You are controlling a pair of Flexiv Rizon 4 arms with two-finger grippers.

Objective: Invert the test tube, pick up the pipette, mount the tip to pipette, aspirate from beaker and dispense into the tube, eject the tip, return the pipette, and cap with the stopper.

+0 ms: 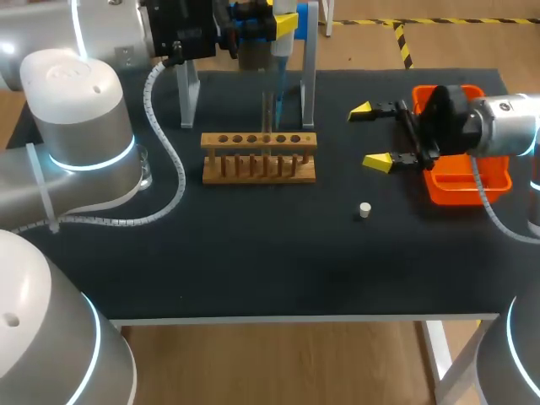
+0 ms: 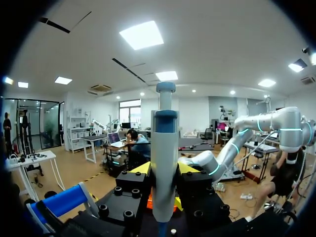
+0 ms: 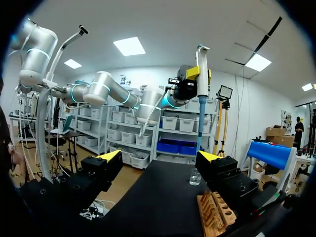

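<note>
The left gripper (image 2: 164, 170) has its yellow-tipped fingers pinched on the barrel of the tall grey-and-blue pipette (image 2: 164, 148), one from each side. It holds the pipette upright at the table's far edge, probably so that the lower end points straight down over the wooden test-tube rack (image 1: 259, 157) with its row of holes. A tube stands there. The right gripper (image 1: 371, 137) hovers with fingers spread wide and nothing between them, beside the orange plastic tray (image 1: 464, 184) and near the small white stopper (image 1: 364, 210) – well placed, I judge, for capping later. The small clear glass beaker (image 3: 195, 177) sits apart from the rack, on the left arm's side.
</note>
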